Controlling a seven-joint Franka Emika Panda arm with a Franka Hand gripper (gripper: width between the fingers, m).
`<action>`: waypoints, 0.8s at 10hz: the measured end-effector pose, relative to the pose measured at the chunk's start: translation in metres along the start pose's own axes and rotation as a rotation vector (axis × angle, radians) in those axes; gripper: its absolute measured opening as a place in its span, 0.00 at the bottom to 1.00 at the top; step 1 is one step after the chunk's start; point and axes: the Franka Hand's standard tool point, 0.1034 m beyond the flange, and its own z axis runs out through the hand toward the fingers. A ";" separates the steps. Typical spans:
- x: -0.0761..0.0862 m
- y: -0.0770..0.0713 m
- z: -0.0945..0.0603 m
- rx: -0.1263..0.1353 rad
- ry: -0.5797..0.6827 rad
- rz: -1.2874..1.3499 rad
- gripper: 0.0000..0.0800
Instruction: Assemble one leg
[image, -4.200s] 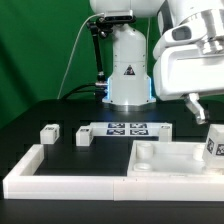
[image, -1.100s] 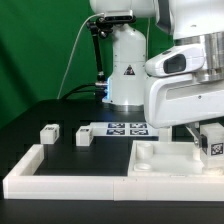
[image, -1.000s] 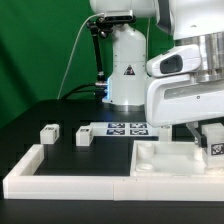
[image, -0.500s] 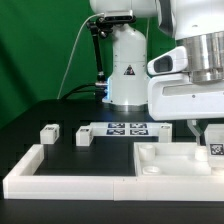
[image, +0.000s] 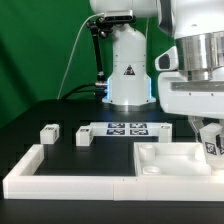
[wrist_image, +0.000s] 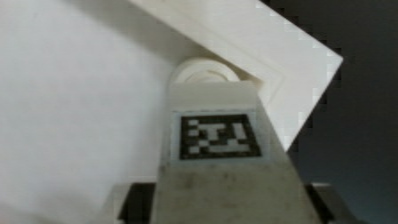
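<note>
**Leg held at the tabletop's corner, being screwed in**

The gripper (image: 209, 137) is clamped on the leg (image: 213, 148), which sits at the corner of the tabletop (image: 165, 160) on the exterior view's right. The step in hand looks like screwing the leg in, so the next move likely calls for turning the leg further, then letting go to grip it anew. Only the wrist view shows the round socket. Only the exterior view shows one loose leg (image: 48, 133) and a second loose leg (image: 84, 136) on the desk (image: 25, 122), well apart.

Matt white plastic leg (wrist_image: 217, 150), smooth white tabletop (image: 165, 171), matt black table (image: 35, 122)
</note>
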 end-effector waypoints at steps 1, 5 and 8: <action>-0.001 0.000 0.000 -0.002 0.006 0.062 0.36; -0.008 0.002 0.000 -0.012 -0.003 0.412 0.36; -0.016 -0.001 0.002 -0.010 -0.028 0.549 0.36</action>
